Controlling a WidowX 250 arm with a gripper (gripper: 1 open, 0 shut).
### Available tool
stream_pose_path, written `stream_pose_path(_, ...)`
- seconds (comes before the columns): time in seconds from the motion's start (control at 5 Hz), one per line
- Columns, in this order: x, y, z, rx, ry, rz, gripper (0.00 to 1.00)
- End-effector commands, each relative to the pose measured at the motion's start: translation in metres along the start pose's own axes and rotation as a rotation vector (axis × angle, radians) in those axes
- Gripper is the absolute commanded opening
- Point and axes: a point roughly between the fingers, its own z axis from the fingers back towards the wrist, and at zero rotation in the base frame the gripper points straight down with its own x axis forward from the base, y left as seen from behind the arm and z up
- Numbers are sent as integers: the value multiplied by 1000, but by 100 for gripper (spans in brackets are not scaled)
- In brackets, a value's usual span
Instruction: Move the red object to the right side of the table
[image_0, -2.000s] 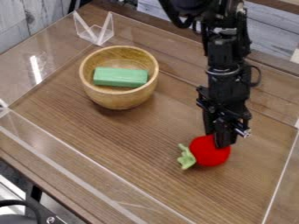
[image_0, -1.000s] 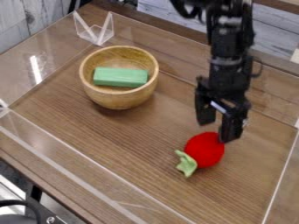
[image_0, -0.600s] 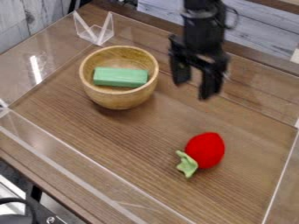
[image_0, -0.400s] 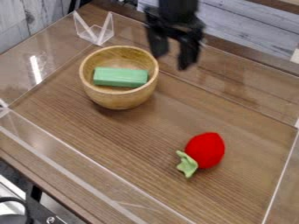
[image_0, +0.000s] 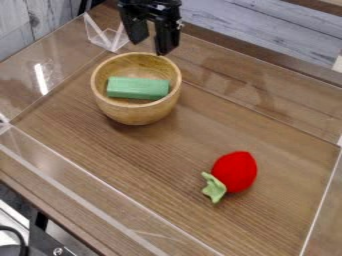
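Note:
The red object (image_0: 234, 171), a matte strawberry-shaped toy with a green leafy cap, lies on the brown wood-grain table (image_0: 160, 160) at the lower right, and nothing touches it. My gripper (image_0: 151, 33) hangs at the top of the view, above the far edge of the wooden bowl (image_0: 135, 88). Its dark fingers (image_0: 166, 36) point down and stand apart with nothing between them. It is far from the red object.
Inside the wooden bowl lies a green rectangular block (image_0: 142, 88). Low clear acrylic walls (image_0: 54, 180) border the table. A clear folded plastic piece (image_0: 107, 33) stands at the back left, close beside the gripper.
The gripper let go of the red object, rose and swung left and back across the table to above the bowl's far edge. The red object stayed at the lower right.

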Motion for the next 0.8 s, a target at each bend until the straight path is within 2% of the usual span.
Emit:
stream_pose_path(0.0,-4,2,24,33,-68,21,100)
stream_pose_path(0.4,-26,-1,2,3,-45,16,100)
stream_pose_path(0.6,-28,15,16,-1,-79,54,100)
